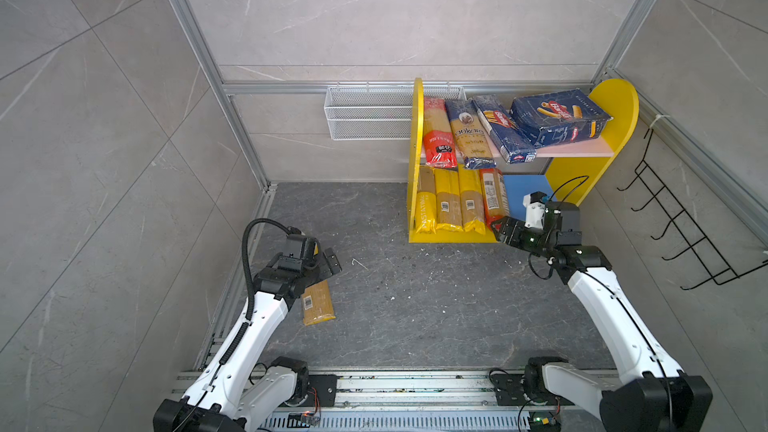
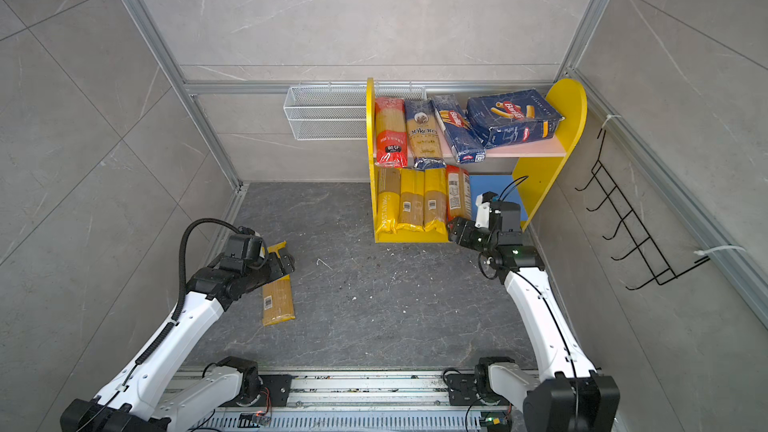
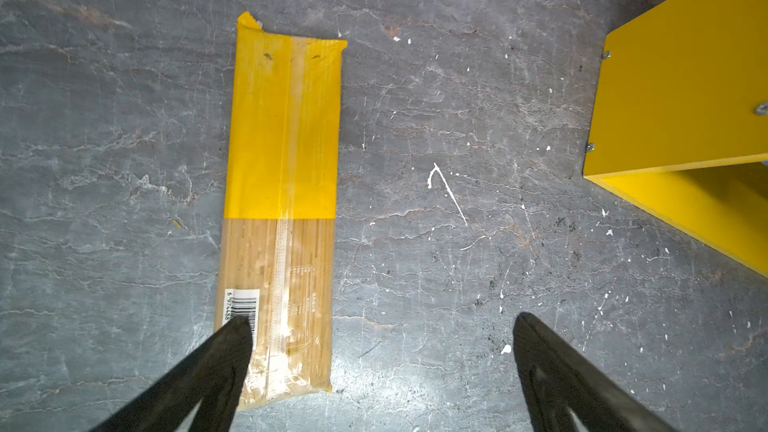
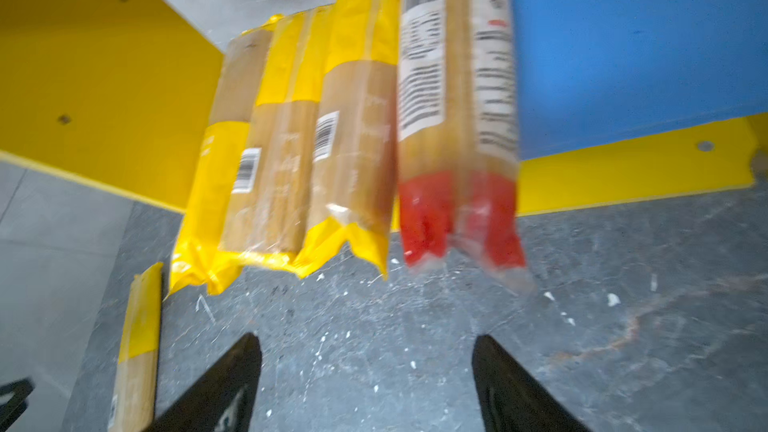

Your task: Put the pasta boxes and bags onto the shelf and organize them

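The shelf (image 1: pixel 619 105) stands at the back right. Its pink upper board (image 1: pixel 582 150) carries a red-ended bag (image 1: pixel 438 130), the ankara bag (image 1: pixel 469 135), the narrow pasta box (image 1: pixel 503 128) and the wide pasta box (image 1: pixel 557 116). On the blue lower board (image 1: pixel 523 193) lie three yellow bags (image 1: pixel 449 205) and a red-ended bag (image 4: pixel 457 118). My right gripper (image 4: pixel 368 340) is open and empty, just in front of that bag's red end. One yellow bag (image 3: pixel 282 160) lies on the floor. My left gripper (image 3: pixel 380 322) hangs open over it, one finger above its barcode end.
A white wire basket (image 1: pixel 370 114) hangs on the back wall left of the shelf. A black wire hook rack (image 1: pixel 681 226) is fixed to the right wall. Grey walls close in three sides; the arms' rail (image 1: pixel 415 384) runs along the front.
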### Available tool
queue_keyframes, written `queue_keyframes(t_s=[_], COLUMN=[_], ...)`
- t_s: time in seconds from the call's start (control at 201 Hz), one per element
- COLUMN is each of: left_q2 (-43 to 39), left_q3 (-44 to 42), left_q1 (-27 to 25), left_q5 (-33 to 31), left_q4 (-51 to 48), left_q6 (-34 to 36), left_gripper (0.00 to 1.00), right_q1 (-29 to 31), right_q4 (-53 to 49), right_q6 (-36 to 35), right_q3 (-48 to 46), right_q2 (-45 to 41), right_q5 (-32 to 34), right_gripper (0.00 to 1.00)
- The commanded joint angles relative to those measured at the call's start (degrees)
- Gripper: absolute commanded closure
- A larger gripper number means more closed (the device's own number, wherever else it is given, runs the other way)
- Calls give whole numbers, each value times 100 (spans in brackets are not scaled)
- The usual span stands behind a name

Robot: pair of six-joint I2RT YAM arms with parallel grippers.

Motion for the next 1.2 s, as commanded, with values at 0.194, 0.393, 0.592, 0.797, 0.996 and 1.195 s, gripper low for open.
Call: queue_keyframes(t_s=[0.194,0.393,0.592,0.797,0.996,1.195], left_q2=[219,213,481,1037,1472,1798], left_q3=[-855,-1287,-1482,-1569,-1586,-1641], left_q1=[66,63,66,67,58,11], left_q5=[-564,-969,-995,-768,-572,-347], left_q4=[643,826,961,1268,1532,1754], left_q6=[-886,-1261,-1342,-1334,-1378,-1384], left_gripper=[0,0,0,4,4,14], right_q1=[1949,2865,3178,3251,3261,3258], right_q4=[51,261,581,739,790,873], right_q6=[450,444,490,488,446,471], right_q3=[-604,-718,-826,-916,-957,-1017], right_q2=[-429,-288,-6,122,192,295], right_q5=[101,311,194,136,116,114], right_gripper=[18,18,18,18,18,18])
